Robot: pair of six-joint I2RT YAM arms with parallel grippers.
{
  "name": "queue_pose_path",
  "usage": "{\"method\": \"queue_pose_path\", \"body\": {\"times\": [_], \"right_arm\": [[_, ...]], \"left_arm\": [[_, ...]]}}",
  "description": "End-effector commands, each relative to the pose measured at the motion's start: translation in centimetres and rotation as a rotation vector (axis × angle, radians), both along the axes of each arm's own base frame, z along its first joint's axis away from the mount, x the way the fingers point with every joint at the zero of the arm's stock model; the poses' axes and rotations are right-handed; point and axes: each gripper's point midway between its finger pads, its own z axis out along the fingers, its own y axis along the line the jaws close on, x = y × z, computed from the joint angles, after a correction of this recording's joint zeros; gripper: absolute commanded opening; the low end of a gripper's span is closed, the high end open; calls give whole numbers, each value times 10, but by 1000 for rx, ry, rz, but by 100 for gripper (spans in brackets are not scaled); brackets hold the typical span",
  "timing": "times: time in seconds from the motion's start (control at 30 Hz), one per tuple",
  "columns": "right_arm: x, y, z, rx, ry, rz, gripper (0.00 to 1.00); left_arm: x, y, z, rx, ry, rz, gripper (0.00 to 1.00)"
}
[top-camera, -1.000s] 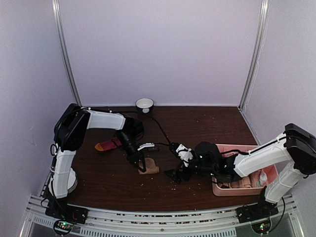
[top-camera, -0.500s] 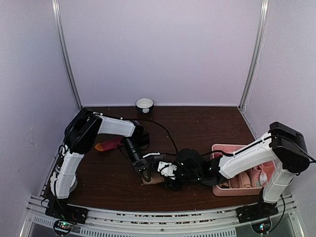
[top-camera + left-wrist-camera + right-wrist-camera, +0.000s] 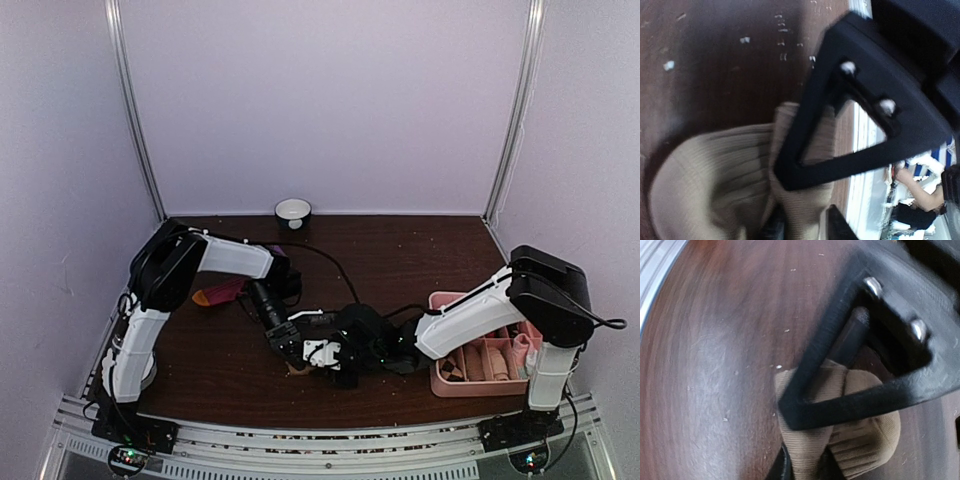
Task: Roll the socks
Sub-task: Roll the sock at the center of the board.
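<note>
Top view, progress: one sock is in hand and the other has not been started, so I judge the job well under halfway.
Top view, tan sock: the tan sock (image 3: 296,369) shows only as a small bunched scrap on the desk (image 3: 200,375) near the front edge, mostly hidden under the two grippers.
Top view, dark red sock: the dark red sock (image 3: 222,293) lies flat and unrolled behind the left arm, well apart from both grippers.
Top view, grippers: the left gripper (image 3: 289,345) and the right gripper (image 3: 322,358) meet just beside each other over the tan sock; their jaws cannot be made out from here.
Top view, tray: the pink tray (image 3: 437,385) sits to the right with small rolls in it, well away from the action.
Left wrist view, sock: the tan sock (image 3: 705,185) is a loose ribbed bundle, folded over on itself but not a tight roll.
Left wrist view, gripper: the left gripper (image 3: 790,205) stands fairly narrow with a fold of the sock running between its jaws; I cannot tell whether it is pinching or letting go.
Right wrist view, sock: the tan sock (image 3: 865,440) lies doubled on the desk, one lobe to the right of the jaws.
Right wrist view, gripper: the right gripper (image 3: 789,442) is drawn narrow, with the near fold of the sock caught between its jaws.
Left to do: tighten this bundle into a roll, then the red one.
</note>
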Motion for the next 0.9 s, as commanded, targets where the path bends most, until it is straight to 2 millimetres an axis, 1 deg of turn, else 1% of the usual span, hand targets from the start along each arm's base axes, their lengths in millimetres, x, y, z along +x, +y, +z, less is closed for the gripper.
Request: {"method": "queue_pose_path", "body": {"times": [0.0,0.03,0.07,0.1,0.13,0.17,0.23,0.27,0.37,0.43,0.5,0.63,0.73,0.77,0.87], "right_arm": [[-6,-10,-24,-66,61,5,5],[-7,-10,-24,-66,74,0,2],[-7,-11,-23,-64,86,-7,1],[-8,-12,-21,-59,101,-13,0],[-9,-13,-21,-54,122,-19,0],[-9,-13,-20,-48,146,-24,0],[-11,-16,-22,-47,202,-36,0],[-12,-17,-24,-51,232,-41,0],[-9,-19,-29,-38,373,-81,0],[-5,-19,-32,-19,480,-116,0],[1,-19,-33,-2,594,-158,0],[18,-19,-35,9,792,-269,0],[24,-23,-45,-29,894,-353,0],[23,-25,-50,-51,917,-371,0],[22,-26,-56,-78,965,-415,0]], "left_arm": [[14,17,-40,82,-214,-57,42],[19,17,-38,76,-262,-44,47],[26,18,-35,71,-318,-28,49],[37,18,-27,57,-398,-2,50],[46,18,-22,38,-459,27,61],[58,15,-13,5,-534,61,63],[74,15,3,-43,-656,119,64],[76,18,8,-59,-703,136,64],[85,18,31,-137,-834,192,65],[85,19,42,-178,-878,218,65],[81,20,49,-217,-909,221,64],[66,24,57,-288,-928,162,63],[51,24,57,-322,-948,97,60],[46,24,56,-326,-968,71,59],[38,21,45,-308,-1048,-3,58]]}}
